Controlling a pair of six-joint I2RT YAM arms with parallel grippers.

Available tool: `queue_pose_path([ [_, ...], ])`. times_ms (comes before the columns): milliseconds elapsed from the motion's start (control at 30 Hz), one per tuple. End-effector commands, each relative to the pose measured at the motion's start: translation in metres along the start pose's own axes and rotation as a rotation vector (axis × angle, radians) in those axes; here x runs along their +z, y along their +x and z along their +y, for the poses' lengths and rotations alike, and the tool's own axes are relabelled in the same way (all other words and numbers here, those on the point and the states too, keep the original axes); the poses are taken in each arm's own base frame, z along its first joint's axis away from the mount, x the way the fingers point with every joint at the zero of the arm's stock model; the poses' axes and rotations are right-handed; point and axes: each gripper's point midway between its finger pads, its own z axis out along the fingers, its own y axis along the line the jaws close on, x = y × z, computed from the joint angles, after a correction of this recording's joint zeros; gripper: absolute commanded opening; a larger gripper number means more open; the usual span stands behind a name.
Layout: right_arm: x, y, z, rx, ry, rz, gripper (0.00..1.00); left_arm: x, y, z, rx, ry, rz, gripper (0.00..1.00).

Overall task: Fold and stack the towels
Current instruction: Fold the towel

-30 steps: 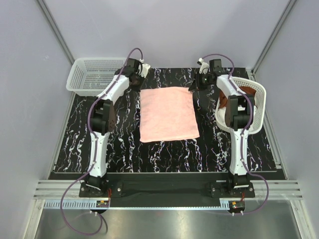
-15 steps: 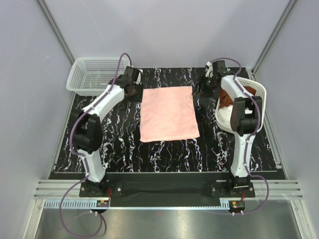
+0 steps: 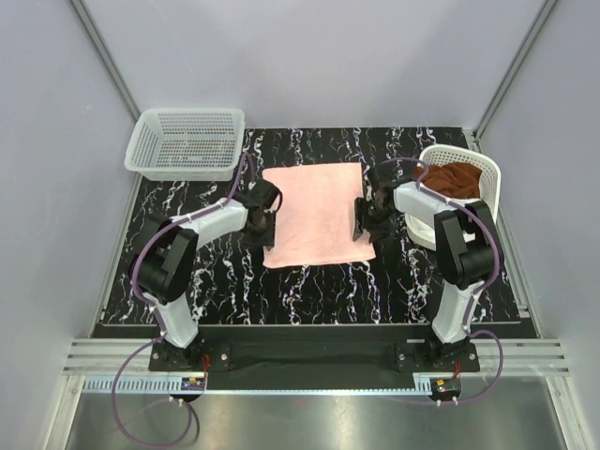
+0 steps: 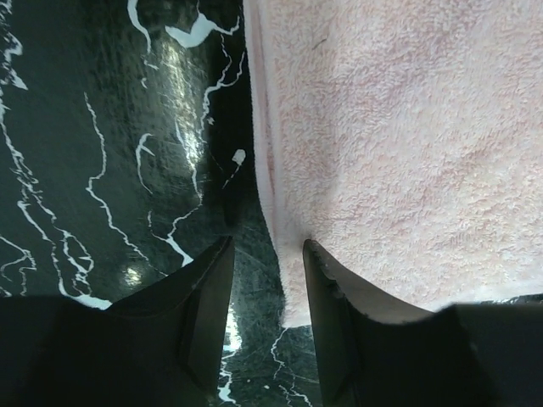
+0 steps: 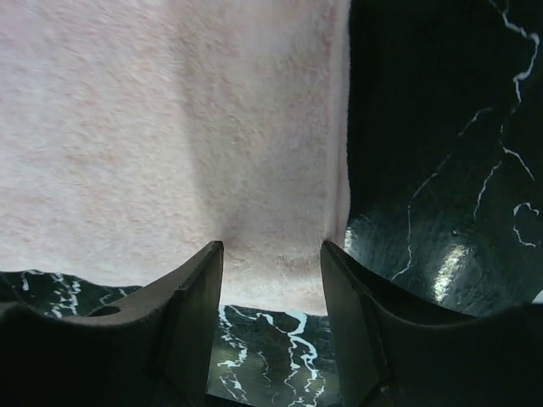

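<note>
**Flanking the pale pink towel**

Showing the towel lying flat and spread out at the middle of the black marbled table. Reaching in low with the left tool at the towel's left edge, close to the near corner, fingers standing apart, one over bare table and one over the cloth, clamping nothing. Mirroring this with the right tool at the right edge, likewise gaping, pink cloth lying below the gap. Showing also the rust-brown towel bunched inside the white basket at the table's right side, and a white mesh basket standing at the far left corner.
</note>
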Motion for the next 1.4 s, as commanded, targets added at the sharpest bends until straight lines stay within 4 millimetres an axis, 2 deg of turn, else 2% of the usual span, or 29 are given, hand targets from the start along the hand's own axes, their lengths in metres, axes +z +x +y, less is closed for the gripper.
queue_pose_path([
  [0,-0.001,0.016,-0.017,0.037,0.103,-0.040,0.55,-0.003,-0.001,-0.002,-0.043,-0.022,-0.073,0.40],
  [33,-0.001,0.016,-0.017,0.037,0.103,-0.040,0.55,-0.003,-0.001,-0.002,-0.043,-0.022,-0.073,0.40],
  [67,-0.003,0.020,-0.016,0.040,0.105,-0.045,0.54,-0.002,0.004,0.000,-0.050,-0.029,-0.070,0.35],
  [100,0.000,0.030,-0.019,0.042,0.115,-0.033,0.53,-0.002,0.007,0.000,-0.053,-0.030,-0.068,0.33],
  [200,-0.005,0.046,-0.012,0.037,0.110,-0.025,0.51,-0.004,0.018,0.002,-0.063,-0.036,-0.062,0.29],
  [367,-0.013,0.069,-0.007,0.034,0.125,-0.015,0.51,-0.007,0.040,0.006,-0.082,-0.066,-0.045,0.28],
  [600,-0.018,0.113,-0.023,0.074,0.155,0.017,0.51,-0.009,0.090,0.019,-0.109,-0.078,0.018,0.29],
  [667,-0.024,0.116,-0.012,0.085,0.103,0.002,0.51,-0.015,0.101,0.010,-0.104,-0.021,0.043,0.29],
  [733,-0.029,0.119,-0.008,0.075,0.082,0.001,0.54,-0.027,0.104,-0.002,-0.094,0.046,0.043,0.35],
  [800,-0.037,0.109,-0.003,0.043,0.078,-0.015,0.57,-0.041,0.092,-0.008,-0.069,0.076,0.005,0.41],
  [833,-0.040,0.102,-0.003,0.010,0.085,-0.027,0.58,-0.057,0.071,-0.009,-0.061,0.068,-0.052,0.47],
  [867,-0.050,0.082,0.009,-0.021,0.059,-0.066,0.59,-0.067,0.054,-0.008,-0.027,0.056,-0.090,0.49],
  [900,-0.055,0.071,0.015,-0.046,0.046,-0.086,0.60,-0.075,0.040,-0.007,-0.008,0.036,-0.120,0.51],
  [933,-0.054,0.060,0.018,-0.063,0.050,-0.092,0.61,-0.081,0.026,0.003,0.011,-0.022,-0.148,0.55],
  [967,-0.057,0.047,0.023,-0.116,0.033,-0.105,0.61,-0.097,-0.011,-0.001,0.049,-0.025,-0.218,0.63],
  [1000,-0.069,0.019,0.039,-0.150,-0.011,-0.166,0.62,-0.099,-0.026,0.000,0.077,-0.037,-0.241,0.65],
  [1033,-0.060,0.008,0.042,-0.171,-0.016,-0.155,0.62,-0.102,-0.046,-0.004,0.097,-0.020,-0.280,0.67],
  [1067,-0.072,-0.021,0.051,-0.221,-0.040,-0.209,0.63,-0.099,-0.070,0.001,0.141,-0.026,-0.298,0.67],
  [1100,-0.072,-0.034,0.053,-0.243,-0.043,-0.223,0.63,-0.097,-0.084,0.002,0.160,-0.018,-0.312,0.66],
  [1133,-0.059,-0.046,0.044,-0.265,-0.039,-0.199,0.64,-0.094,-0.101,0.005,0.201,0.016,-0.333,0.66],
  [1167,-0.070,-0.072,0.053,-0.282,-0.069,-0.245,0.64,-0.088,-0.110,0.007,0.217,0.030,-0.332,0.65],
  [1200,-0.070,-0.084,0.051,-0.286,-0.086,-0.248,0.64,-0.078,-0.125,0.005,0.229,0.042,-0.332,0.65],
  [1233,-0.057,-0.091,0.050,-0.306,-0.111,-0.225,0.64,-0.070,-0.136,0.012,0.238,0.062,-0.327,0.64],
  [1267,-0.066,-0.116,0.044,-0.296,-0.120,-0.271,0.64,-0.066,-0.145,0.013,0.244,0.076,-0.327,0.64],
  [1300,-0.065,-0.125,0.041,-0.297,-0.127,-0.276,0.64,-0.067,-0.161,0.012,0.248,0.090,-0.349,0.63],
  [1333,-0.053,-0.131,0.035,-0.291,-0.131,-0.254,0.63,-0.047,-0.162,0.010,0.258,0.113,-0.309,0.63],
  [1367,-0.060,-0.146,0.036,-0.328,-0.153,-0.276,0.63,-0.042,-0.169,0.016,0.261,0.112,-0.308,0.63],
])
